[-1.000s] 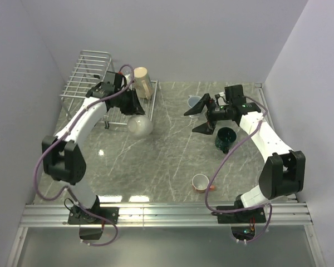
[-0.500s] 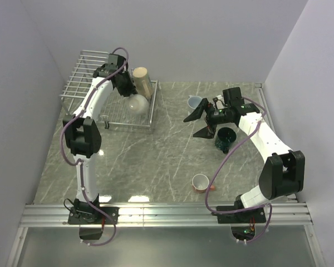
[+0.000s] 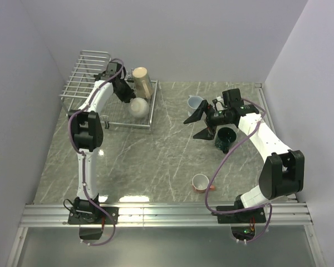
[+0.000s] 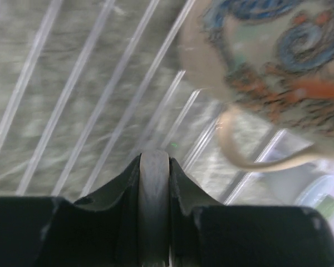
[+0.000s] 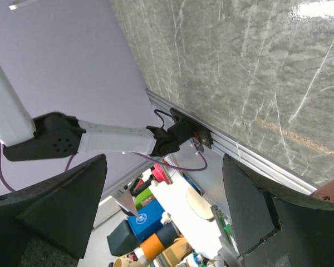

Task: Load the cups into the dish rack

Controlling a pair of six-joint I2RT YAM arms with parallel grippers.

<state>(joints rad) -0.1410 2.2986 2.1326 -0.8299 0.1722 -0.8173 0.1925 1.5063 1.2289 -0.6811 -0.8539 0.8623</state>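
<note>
- The dish rack (image 3: 80, 78) sits at the far left corner of the tabletop (image 3: 156, 156), with its taller barred section towards the left edge.
- The left gripper (image 3: 126, 95) reaches over the rack's flat tray. Its fingers (image 4: 122, 194) are pressed together on a thin pale strip, a part of the cream-white cup (image 3: 137, 107).
- The cream-white cup is inside the rack's outline, close to the right rim and towards the near right corner. Whether it rests on the grid or hangs just above it cannot be told.
- The taller beige cup (image 3: 142, 80) stands in the rack's far right corner, opening down, just behind the cream-white cup.
- In the left wrist view, a blurred beige cup wall patterned in blue and orange-red, with a curved handle, shows just beyond the fingers above the rack wires.
- The right gripper (image 3: 190, 125) is over the right half of the tabletop with its fingers (image 5: 55, 206) spread wide and nothing between them.
- The pale blue cup (image 3: 195, 102) stands on the tabletop just beyond the right gripper, towards the far edge.
- The dark green-black cup (image 3: 225, 138) is just beside the right arm, near the right edge.
- The small orange-red cup (image 3: 200, 182) stands right of centre, near the near edge, well apart from the rack.
</note>
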